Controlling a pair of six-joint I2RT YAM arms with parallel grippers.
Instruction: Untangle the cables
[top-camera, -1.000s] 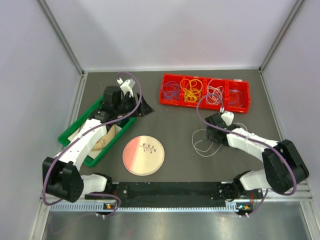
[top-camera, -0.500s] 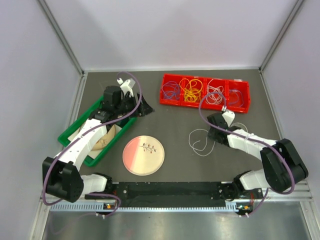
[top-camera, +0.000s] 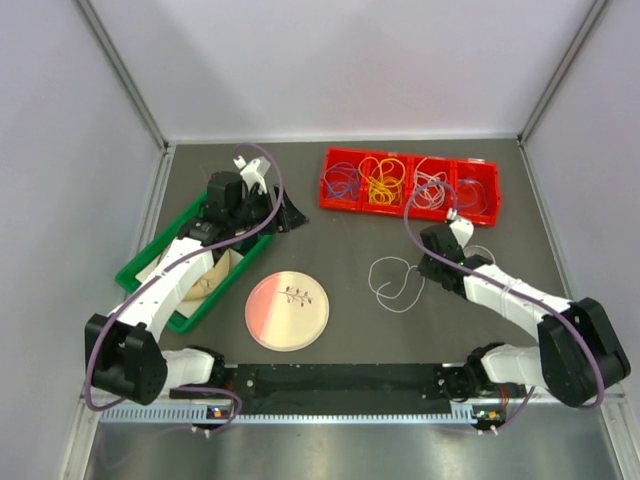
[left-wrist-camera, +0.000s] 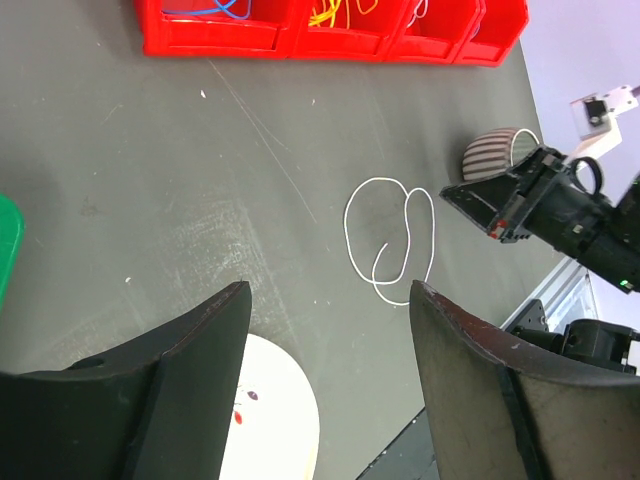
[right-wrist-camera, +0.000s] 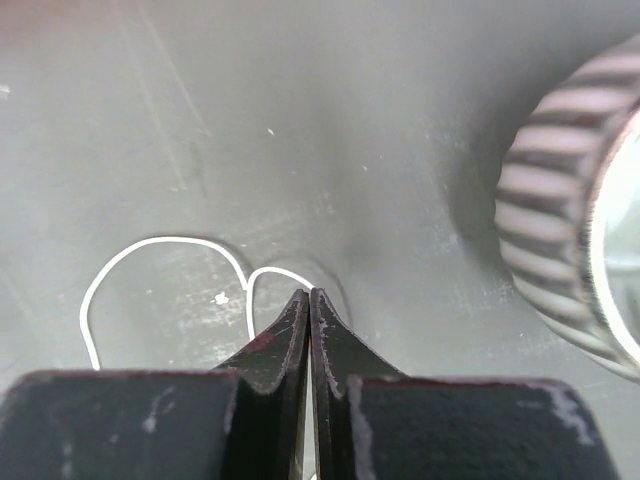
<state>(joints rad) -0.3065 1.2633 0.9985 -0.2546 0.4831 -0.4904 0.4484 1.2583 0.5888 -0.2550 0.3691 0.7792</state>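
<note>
Just over the white cable (right-wrist-camera: 160, 239), which lies looped on the table (top-camera: 340, 240) in front of the red tray (top-camera: 327, 198), the right gripper (right-wrist-camera: 309, 293) has its fingers pressed together; the left gripper (left-wrist-camera: 328, 290) hangs spread and empty, well apart. The grasp is still to be made, so the next move calls for opening the fingers again. Part of the cable is hidden behind the fingertips, and the tray's strands are too fine to separate.

Looked down on a dark table (top-camera: 340, 240). Far right: red tray (top-camera: 400, 207) sorted with purple cables (top-camera: 342, 180), yellow cables (top-camera: 383, 182) and white cables (top-camera: 431, 186). Nearer, loose white cable (top-camera: 391, 284) looped at the right gripper (top-camera: 426, 268). Left: green bin (top-camera: 140, 255), pink plate (top-camera: 287, 310).
</note>
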